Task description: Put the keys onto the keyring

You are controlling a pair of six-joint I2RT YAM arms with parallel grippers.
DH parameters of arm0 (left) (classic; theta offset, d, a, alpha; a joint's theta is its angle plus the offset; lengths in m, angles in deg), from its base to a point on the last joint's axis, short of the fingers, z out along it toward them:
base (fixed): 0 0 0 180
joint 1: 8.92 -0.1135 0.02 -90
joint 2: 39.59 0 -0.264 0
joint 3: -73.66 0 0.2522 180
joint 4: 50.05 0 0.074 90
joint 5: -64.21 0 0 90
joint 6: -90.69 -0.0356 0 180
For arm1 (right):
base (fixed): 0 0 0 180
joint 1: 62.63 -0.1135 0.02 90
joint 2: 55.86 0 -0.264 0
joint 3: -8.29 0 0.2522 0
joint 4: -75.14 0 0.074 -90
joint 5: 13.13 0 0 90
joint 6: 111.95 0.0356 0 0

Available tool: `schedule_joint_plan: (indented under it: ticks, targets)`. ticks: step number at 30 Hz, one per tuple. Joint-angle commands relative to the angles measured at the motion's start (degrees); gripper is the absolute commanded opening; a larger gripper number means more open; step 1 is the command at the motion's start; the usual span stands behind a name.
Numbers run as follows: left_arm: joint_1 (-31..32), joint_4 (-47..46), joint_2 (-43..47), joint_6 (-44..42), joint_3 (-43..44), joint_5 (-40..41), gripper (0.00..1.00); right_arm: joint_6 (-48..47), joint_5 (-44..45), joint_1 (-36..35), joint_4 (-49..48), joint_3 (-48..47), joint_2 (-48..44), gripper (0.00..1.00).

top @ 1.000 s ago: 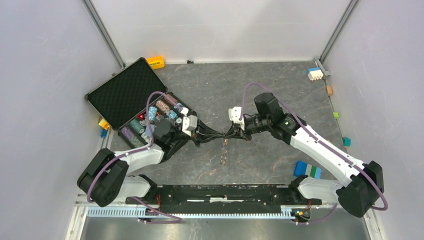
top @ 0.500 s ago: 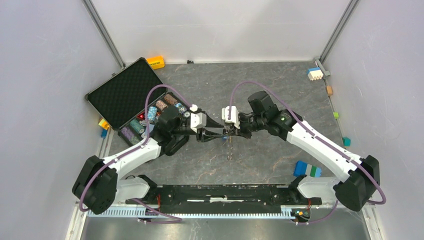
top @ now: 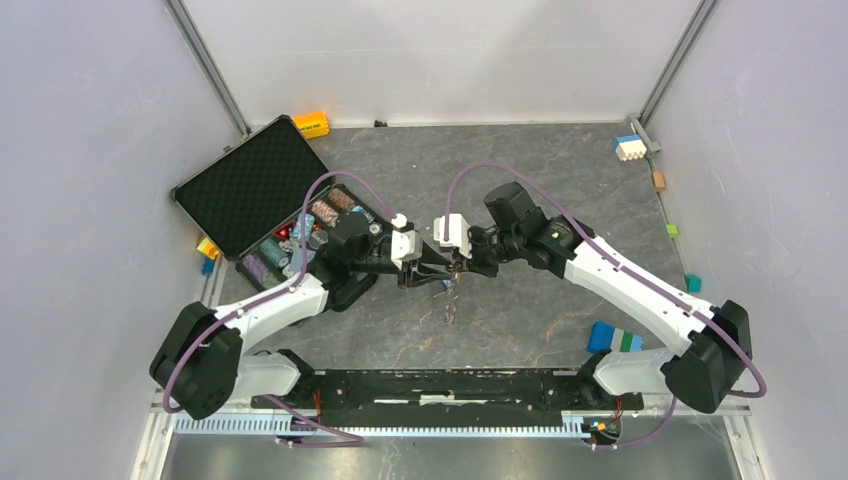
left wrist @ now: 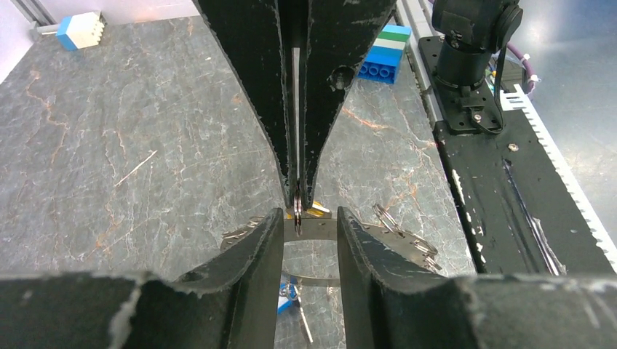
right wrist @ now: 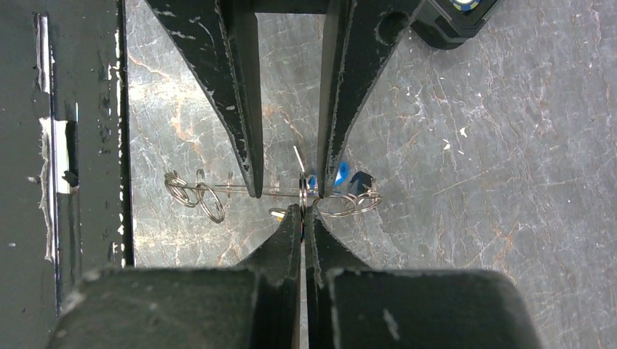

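Grippers meet tip to tip above a grey marbled table (top: 520, 160), with a keyring (left wrist: 314, 230) between them.

An open black case (top: 245, 185) of poker chips (top: 270, 255) lies just behind the left arm, and a blue-and-green block (top: 615, 340) sits near the right arm's base. In each wrist view, the other gripper's fingers cover part of the keyring. The right gripper (right wrist: 303, 212) is pressed closed on the ring's thin edge. The left gripper (left wrist: 309, 218) is partly open, with a finger on each side of that pinch and the silver band crossing the gap. I cannot tell whether it grips the band. A blue key (right wrist: 339, 175) and a yellow key (left wrist: 317, 209) hang just beside the tips, and smaller rings trail below. Since a second ago, the left wrist has moved right and the right wrist left; the meeting point has barely shifted.
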Motion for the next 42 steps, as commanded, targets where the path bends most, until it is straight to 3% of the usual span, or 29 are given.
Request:
schedule_joint_plan:
  ticks: [1, 7, 23, 26, 32, 37, 42]
  targets:
    - [0.3, -2.4, -0.2, -1.5, 1.4, 0.0, 0.39, 0.1, 0.2, -0.5, -0.9, -2.7, 0.2, 0.0]
    - [0.4, -2.9, -0.3, -1.0, 1.4, 0.0, 0.34, -0.1, 0.1, -0.6, -1.1, -2.5, 0.4, 0.0]
    - [0.5, -3.9, -1.2, 0.6, 1.2, -0.4, 0.02, 0.2, -0.3, -0.7, -2.0, -1.7, 0.1, 0.0]
    - [0.5, -7.5, -0.9, 2.9, -0.3, 0.1, 0.02, 0.3, -0.5, -0.6, -2.7, -0.9, -0.5, 0.0]
    - [0.1, -13.9, 0.2, 5.4, -3.6, 0.1, 0.02, 0.9, -0.6, -0.3, -6.2, 2.4, -3.4, 0.27]
    - [-1.2, -26.0, 0.5, 12.8, -7.1, 0.0, 0.02, 1.0, -4.1, 1.5, -6.4, 3.9, -5.5, 0.45]
    - [-1.5, -30.4, 0.8, 16.6, -8.1, -0.5, 0.02, 1.3, -9.8, 4.1, -9.2, 7.6, -9.0, 0.52]
